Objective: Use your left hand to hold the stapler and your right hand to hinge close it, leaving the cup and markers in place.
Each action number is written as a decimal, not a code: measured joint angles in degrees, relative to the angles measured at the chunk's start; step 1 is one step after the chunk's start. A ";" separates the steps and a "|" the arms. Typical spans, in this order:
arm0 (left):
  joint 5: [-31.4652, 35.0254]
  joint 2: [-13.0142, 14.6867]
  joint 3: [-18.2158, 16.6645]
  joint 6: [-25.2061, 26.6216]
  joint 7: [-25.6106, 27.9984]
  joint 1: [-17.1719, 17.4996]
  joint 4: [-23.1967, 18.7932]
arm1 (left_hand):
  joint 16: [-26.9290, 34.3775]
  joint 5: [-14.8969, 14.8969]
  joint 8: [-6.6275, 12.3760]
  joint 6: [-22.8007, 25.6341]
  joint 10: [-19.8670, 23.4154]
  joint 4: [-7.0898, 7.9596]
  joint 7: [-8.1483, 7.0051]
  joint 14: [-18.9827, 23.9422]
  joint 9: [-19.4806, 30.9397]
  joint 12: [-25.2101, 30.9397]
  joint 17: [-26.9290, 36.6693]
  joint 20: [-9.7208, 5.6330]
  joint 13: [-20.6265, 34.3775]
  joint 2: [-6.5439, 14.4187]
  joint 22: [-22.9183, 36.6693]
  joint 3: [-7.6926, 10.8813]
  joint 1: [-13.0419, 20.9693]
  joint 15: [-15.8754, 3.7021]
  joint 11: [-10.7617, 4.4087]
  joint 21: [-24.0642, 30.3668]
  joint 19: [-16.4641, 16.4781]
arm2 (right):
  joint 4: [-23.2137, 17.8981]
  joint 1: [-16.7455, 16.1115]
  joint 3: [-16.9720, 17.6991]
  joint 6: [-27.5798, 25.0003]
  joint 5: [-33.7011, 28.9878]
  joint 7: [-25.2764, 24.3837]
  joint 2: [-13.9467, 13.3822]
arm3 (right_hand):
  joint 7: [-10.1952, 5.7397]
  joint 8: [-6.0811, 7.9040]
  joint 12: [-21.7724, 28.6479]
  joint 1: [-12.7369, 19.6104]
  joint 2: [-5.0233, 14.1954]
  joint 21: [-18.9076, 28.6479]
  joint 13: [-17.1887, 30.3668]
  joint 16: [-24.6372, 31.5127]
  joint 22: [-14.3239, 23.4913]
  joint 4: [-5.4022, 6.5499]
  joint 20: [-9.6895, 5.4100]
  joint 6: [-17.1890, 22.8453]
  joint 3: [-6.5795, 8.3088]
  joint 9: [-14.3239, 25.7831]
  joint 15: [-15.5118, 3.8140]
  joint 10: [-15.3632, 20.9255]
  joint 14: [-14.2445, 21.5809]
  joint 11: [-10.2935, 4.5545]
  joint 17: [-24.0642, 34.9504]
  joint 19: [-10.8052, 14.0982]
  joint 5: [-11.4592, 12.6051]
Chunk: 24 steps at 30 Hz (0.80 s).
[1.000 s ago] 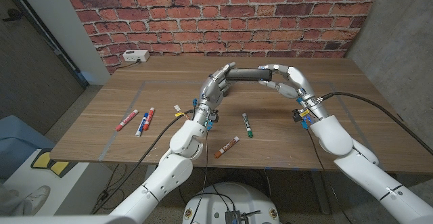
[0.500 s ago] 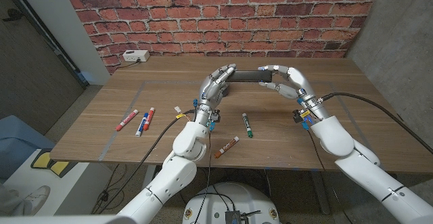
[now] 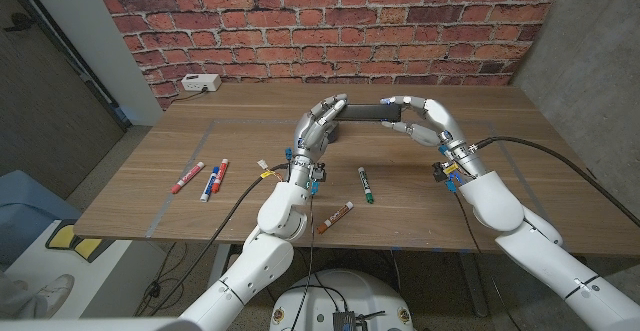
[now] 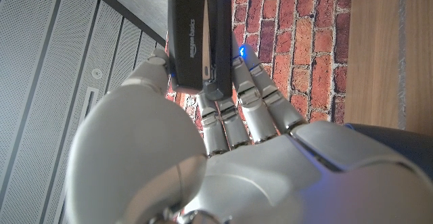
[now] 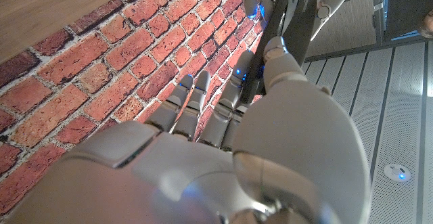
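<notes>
A black stapler (image 3: 368, 113) hangs level above the far middle of the table, held at both ends. My left hand (image 3: 318, 126) grips its left end between thumb and fingers. My right hand (image 3: 428, 119) holds its right end, fingers wrapped over the top. In the left wrist view the stapler (image 4: 196, 34) stands up out of my left hand (image 4: 203, 136), its two arms close together. The right wrist view shows the stapler (image 5: 287, 38) between the fingers of my right hand (image 5: 270, 116). Several markers lie on the table: an orange one (image 3: 336, 216), a green one (image 3: 366, 185), two red ones (image 3: 187, 177) (image 3: 222, 172), a blue one (image 3: 209, 185).
A white box (image 3: 201, 83) sits at the table's far left corner by the brick wall. Cables run along both forearms. The table's right half (image 3: 520, 121) is bare wood.
The stapler has stayed level and looks flatter, its arms nearer together. Both hands stay at its ends, hardly moved.
</notes>
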 measured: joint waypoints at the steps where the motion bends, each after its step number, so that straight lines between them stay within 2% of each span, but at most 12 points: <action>1: 0.00 0.06 0.00 0.00 0.00 -0.01 0.07 | -0.45 0.00 -0.48 -0.50 -0.17 0.28 0.08 0.00 -0.18 -0.55 -0.47 -0.06 -0.39 0.16 0.08 0.28 -0.15 0.00 0.17 0.39 -0.27 | 0.00 0.00 0.00 -0.10 -0.06 -0.02 0.00 | 0.00 0.00 0.00 0.00 0.00 0.00 0.00 0.00 0.00 0.00 0.00 0.00 0.00 0.00 0.00 0.00 0.00 0.00 0.00 0.00 -0.05; 3: -0.69 0.21 -0.01 -0.46 -1.15 -0.06 0.26 | -0.87 -0.15 -0.98 -1.05 -0.23 0.53 0.51 -0.22 -0.26 -1.10 -1.12 0.13 -0.84 1.75 0.12 0.53 1.25 -0.19 0.23 0.64 -0.56 | -0.21 0.06 -0.07 -0.36 -0.15 -0.05 0.12 | 0.00 0.00 0.00 0.00 0.00 0.00 0.00 0.00 0.00 0.00 0.00 0.00 0.00 0.00 0.00 0.00 0.00 0.00 0.00 0.00 -0.07; 6: -1.29 0.45 -0.08 -0.62 -1.79 -0.09 0.42 | -0.93 0.06 -1.11 -1.26 -0.45 0.60 0.29 -0.33 -0.52 -1.49 -1.35 0.07 -1.14 1.79 0.11 0.60 1.22 -0.28 0.02 0.91 -0.77 | -0.31 0.23 -0.26 -0.67 -0.25 -0.07 0.20 | 0.00 -0.01 0.00 0.00 0.01 0.00 0.15 0.00 0.00 0.00 0.00 0.00 0.00 0.01 0.00 0.00 0.00 0.00 0.00 0.00 -0.09; 8: -2.14 0.65 -0.11 -0.65 -2.56 -0.10 0.51 | -1.11 0.06 -1.97 -2.14 -1.68 1.12 0.08 -0.56 -0.63 -2.37 -1.67 0.20 -1.53 1.80 0.26 1.12 1.21 -0.43 0.01 1.58 -1.72 | -0.42 0.43 -0.48 -0.88 -0.36 -0.09 0.30 | 0.00 -0.01 0.00 0.00 0.01 0.00 0.27 0.00 0.00 0.00 0.00 0.00 0.00 0.01 0.00 0.00 0.00 0.00 0.00 0.00 -0.09; 16: -5.01 1.31 -0.25 -0.64 -5.13 -0.16 0.74 | -0.41 0.05 -5.52 -6.80 -7.21 3.64 -1.97 0.80 -1.06 -6.34 -1.01 0.50 -3.01 2.17 1.70 3.80 0.83 1.12 -0.94 4.98 -6.13 | -1.05 0.76 -1.10 -2.01 -1.05 -0.45 0.55 | 0.00 -0.23 0.00 0.00 0.01 0.00 0.26 0.00 0.00 0.00 0.00 0.00 0.00 0.01 0.00 0.00 0.00 0.00 -0.01 0.00 -0.24; 21: -6.64 1.37 -0.44 -0.65 -6.57 0.01 0.97 | -1.41 0.02 -5.91 -7.18 -7.87 5.23 -1.72 0.28 -0.69 -6.60 -1.09 0.62 -2.89 2.24 2.73 5.48 0.77 0.76 -0.66 6.83 -8.42 | -1.60 0.97 -1.53 -3.00 -1.57 -0.83 0.73 | 0.00 -0.44 0.48 0.00 0.01 0.00 0.26 0.00 0.00 0.00 0.00 0.00 0.00 0.19 0.00 0.00 -0.01 0.00 0.28 0.00 -0.05; 24: -7.80 1.38 -0.63 -0.94 -7.49 0.23 1.05 | -1.93 0.00 -5.91 -6.80 -7.37 5.43 -0.73 0.11 -0.47 -6.60 -1.74 0.62 -2.78 2.24 2.77 5.74 0.77 0.61 -0.16 7.43 -8.41 | -2.04 1.17 -1.99 -3.73 -1.99 -1.12 0.96 | 0.00 -0.45 0.48 0.00 0.01 -0.01 0.26 0.00 0.00 0.00 0.00 0.00 0.00 0.19 0.00 0.00 -0.01 0.00 0.28 0.00 -0.05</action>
